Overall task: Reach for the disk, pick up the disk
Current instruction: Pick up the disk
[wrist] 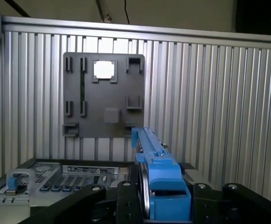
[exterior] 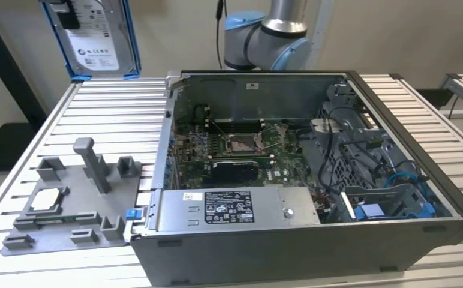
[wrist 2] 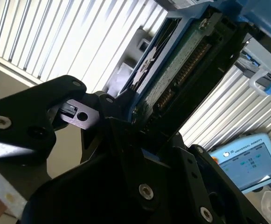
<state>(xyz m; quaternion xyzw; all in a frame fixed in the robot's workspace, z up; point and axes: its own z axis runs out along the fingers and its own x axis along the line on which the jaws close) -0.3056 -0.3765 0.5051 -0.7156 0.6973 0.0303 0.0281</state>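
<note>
Exterior view shows us the disk [exterior: 95, 39] held upright high above the bench [exterior: 111, 114], well clear of the computer case [exterior: 295, 252]. The claw [wrist: 161, 196] is clamped across its flat faces, one finger pressing on the labelled face.

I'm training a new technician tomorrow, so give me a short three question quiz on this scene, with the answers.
1. True or false: the disk rests inside the open computer case.
2. In the exterior view, on which side of the case does the grey fixture plate lie? A the view's left; B the view's right; C behind it.
3. Fill in: the gripper is shut on the ____.

Key: 1 false, the disk is held upright in the air, away from the case. 2 A. 3 disk.
</note>
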